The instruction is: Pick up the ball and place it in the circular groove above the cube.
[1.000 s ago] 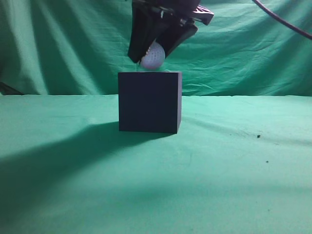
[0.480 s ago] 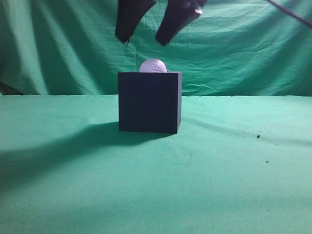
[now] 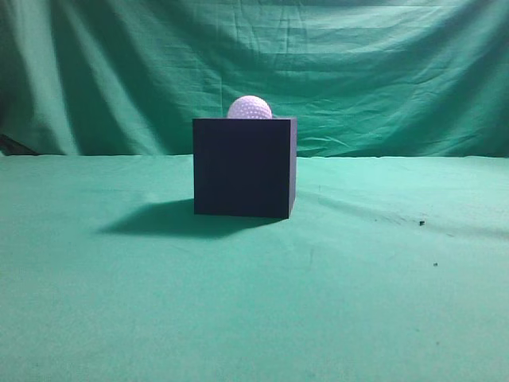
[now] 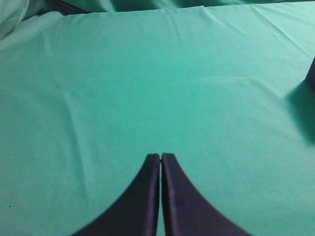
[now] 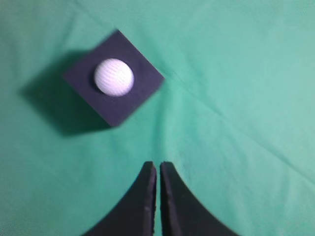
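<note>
The white dimpled ball (image 3: 250, 107) sits on top of the dark navy cube (image 3: 244, 167) in the middle of the green cloth. In the right wrist view the ball (image 5: 113, 77) rests in the middle of the cube's top face (image 5: 133, 103), seen from high above. My right gripper (image 5: 158, 164) is shut and empty, well above and to one side of the cube. My left gripper (image 4: 161, 156) is shut and empty over bare cloth. The cube's corner (image 4: 312, 73) shows at the right edge of the left wrist view. Neither gripper shows in the exterior view.
A green cloth (image 3: 358, 302) covers the table and hangs as a backdrop (image 3: 382, 72). The cube throws a shadow (image 3: 159, 219) to its left. A few small dark specks (image 3: 421, 223) lie on the cloth at the right.
The gripper held the ball just above the cube, let it go onto the top, opened and rose out of the exterior view. The ball stays on the cube.
</note>
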Controlling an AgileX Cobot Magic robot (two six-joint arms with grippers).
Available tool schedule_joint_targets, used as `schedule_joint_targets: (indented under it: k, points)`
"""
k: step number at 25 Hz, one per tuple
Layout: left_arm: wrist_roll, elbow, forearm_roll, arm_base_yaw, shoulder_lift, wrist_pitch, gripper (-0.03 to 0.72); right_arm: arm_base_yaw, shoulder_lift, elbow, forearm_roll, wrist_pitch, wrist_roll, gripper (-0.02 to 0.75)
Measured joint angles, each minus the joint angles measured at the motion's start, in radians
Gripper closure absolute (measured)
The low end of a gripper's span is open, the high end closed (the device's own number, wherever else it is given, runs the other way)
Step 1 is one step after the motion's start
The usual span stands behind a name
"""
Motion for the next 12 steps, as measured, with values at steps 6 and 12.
schedule_joint_targets:
  k: [6, 12]
  points:
    - [0.000, 0.000, 0.000, 0.000, 0.000, 0.000, 0.688, 0.000, -0.204, 0.042, -0.064, 0.065, 0.122, 0.738]
    - [0.000, 0.000, 0.000, 0.000, 0.000, 0.000, 0.688, 0.000, -0.487, 0.272, -0.064, 0.071, 0.163, 0.738]
